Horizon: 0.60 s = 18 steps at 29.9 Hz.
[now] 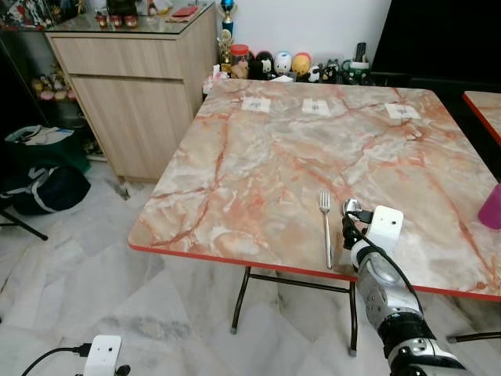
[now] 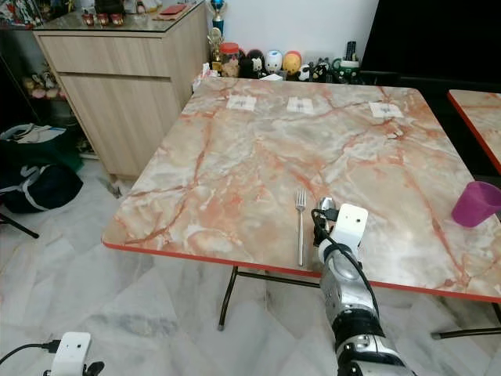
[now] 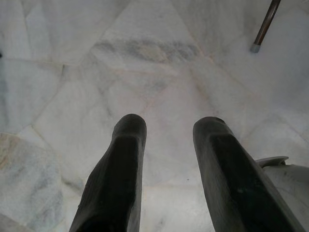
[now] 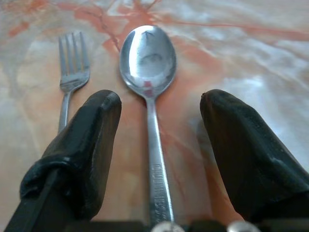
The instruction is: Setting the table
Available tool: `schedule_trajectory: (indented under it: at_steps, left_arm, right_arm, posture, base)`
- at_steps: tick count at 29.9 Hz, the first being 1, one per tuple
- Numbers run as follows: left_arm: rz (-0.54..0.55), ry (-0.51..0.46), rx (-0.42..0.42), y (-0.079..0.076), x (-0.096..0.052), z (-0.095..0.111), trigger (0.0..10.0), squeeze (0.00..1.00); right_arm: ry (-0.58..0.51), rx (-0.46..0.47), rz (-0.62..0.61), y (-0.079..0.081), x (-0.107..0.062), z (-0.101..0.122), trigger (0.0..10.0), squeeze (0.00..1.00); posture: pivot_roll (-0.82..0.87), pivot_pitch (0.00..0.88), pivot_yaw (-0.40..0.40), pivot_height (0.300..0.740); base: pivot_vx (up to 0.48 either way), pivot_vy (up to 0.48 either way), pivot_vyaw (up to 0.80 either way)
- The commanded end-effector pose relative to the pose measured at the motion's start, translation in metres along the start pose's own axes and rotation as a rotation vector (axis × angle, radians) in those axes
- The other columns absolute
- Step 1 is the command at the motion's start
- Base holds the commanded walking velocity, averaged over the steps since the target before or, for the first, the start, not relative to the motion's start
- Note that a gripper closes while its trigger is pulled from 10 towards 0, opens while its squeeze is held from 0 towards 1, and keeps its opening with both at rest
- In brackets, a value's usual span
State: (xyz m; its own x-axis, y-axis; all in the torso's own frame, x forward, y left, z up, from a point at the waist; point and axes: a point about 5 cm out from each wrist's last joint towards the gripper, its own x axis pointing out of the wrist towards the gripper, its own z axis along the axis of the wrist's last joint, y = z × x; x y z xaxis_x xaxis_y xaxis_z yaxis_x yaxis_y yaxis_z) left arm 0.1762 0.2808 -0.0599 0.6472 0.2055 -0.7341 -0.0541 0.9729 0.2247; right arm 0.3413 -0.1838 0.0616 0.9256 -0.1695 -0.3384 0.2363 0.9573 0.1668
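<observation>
Right gripper (image 4: 159,159), nearest item: at the near edge of the marble-patterned table (image 1: 258,157), around the middle of that edge, fingers spread wide with the spoon (image 4: 149,92) lying flat between them, touching neither. Spoon: bowl pointing toward the far edge, handle running back under the wrist to the near edge. Fork (image 1: 326,225): just beside the spoon on its left, parallel, tines toward the far edge, handle end close to the red rim. Purple cup (image 2: 476,203): at the right edge, well apart. Left gripper (image 3: 169,159): idle, hanging over the tiled floor, fingers parted, nothing held. Hazards, as judged: a sideways withdrawal could catch the spoon handle, skewing it into the fork or sliding either piece off the near edge; both lie close to the rim.
</observation>
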Motion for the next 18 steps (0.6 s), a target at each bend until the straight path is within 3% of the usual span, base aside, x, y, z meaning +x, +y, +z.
schedule_trajectory:
  at_steps: [1, 18]
  left_arm:
    - [-0.002, 0.013, 0.005, 0.0004, -0.0005, -0.0026, 10.0, 0.00]
    - [-0.002, 0.012, 0.001, 0.0001, -0.0006, -0.0029, 10.0, 0.00]
  right_arm:
    - [-0.006, 0.009, 0.019, 0.0047, 0.0026, 0.0045, 10.0, 0.00]
    - [0.035, -0.030, 0.024, 0.0066, 0.0073, 0.0055, 10.0, 0.00]
  posture:
    - [0.09, 0.022, -0.002, 0.740]
    - [0.10, 0.024, -0.005, 0.740]
  base:
    - [0.000, 0.000, 0.00]
    - [0.000, 0.000, 0.00]
